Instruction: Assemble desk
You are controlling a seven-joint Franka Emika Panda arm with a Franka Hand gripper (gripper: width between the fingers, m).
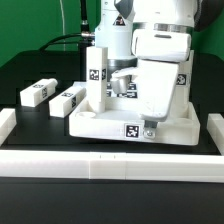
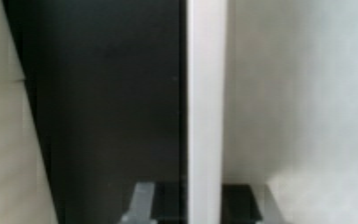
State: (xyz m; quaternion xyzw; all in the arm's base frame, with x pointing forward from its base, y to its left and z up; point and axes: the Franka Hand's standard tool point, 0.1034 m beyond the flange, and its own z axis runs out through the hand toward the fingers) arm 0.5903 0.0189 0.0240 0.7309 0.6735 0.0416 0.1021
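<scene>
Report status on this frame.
Claw shut, down on top; grip unclear. Two legs upright at top's corners, two legs loose alongside. Nothing blocking seen.

A black table (image 1: 40, 72) lies under even, bright light. Behind the table stands a plain green wall (image 1: 35, 20). Along the table's near edge runs a low white border rail (image 1: 110, 165), and a black surface (image 1: 110, 205) lies beyond it.

No letters, numbers or brand names legible. Only black-and-white marker tags show: one on the desk top (image 1: 100, 126) front rim, one on each upright leg (image 1: 98, 66), more at the top's far side, and small ones on two loose legs (image 1: 38, 93) (image 1: 67, 99).
</scene>
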